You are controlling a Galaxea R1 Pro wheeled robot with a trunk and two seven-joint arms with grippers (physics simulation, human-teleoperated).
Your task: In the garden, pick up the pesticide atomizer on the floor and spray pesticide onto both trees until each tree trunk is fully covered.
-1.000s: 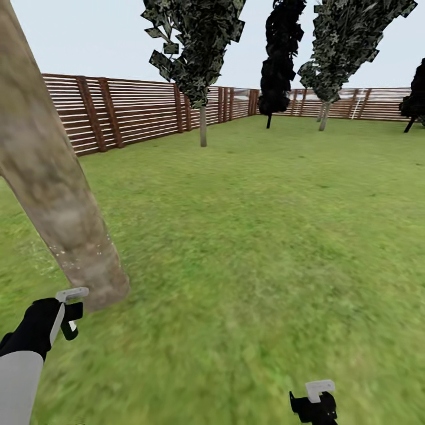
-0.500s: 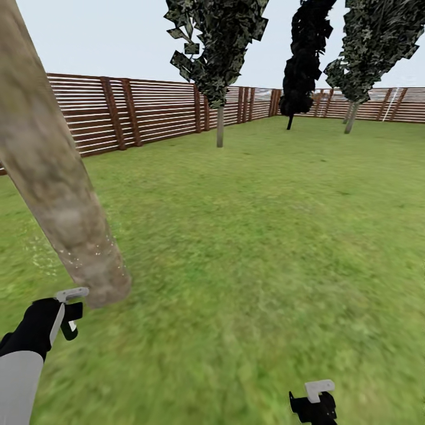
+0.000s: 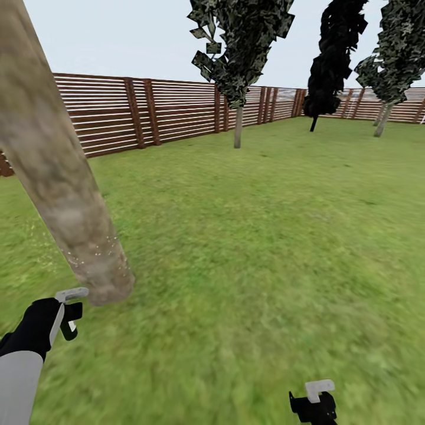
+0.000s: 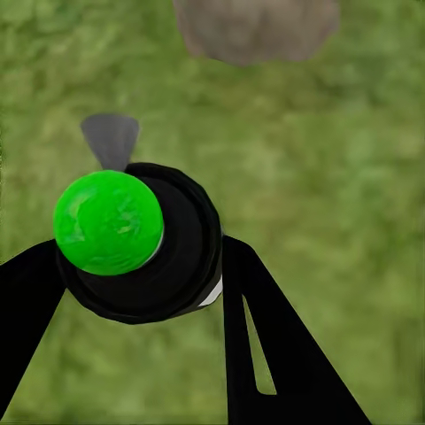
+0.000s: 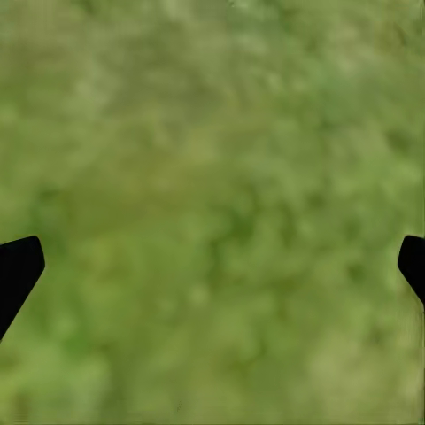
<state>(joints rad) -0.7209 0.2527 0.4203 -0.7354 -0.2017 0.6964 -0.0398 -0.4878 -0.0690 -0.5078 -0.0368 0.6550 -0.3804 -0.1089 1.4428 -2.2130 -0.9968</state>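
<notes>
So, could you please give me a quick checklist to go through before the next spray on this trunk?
1. Sprayer held between the left gripper fingers: ok.
2. Near trunk right in front of the left gripper: ok.
3. Pale specks show on the trunk's lower part: ok.
4. Whole trunk covered: cannot tell, its far side is hidden.
5. Right gripper open, over bare grass: ok.
6. Which way the nozzle points: toward the trunk.

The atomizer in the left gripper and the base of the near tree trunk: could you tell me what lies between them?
Only bare grass. In the left wrist view the atomizer, held in the left gripper, faces the trunk base across open lawn.
</notes>
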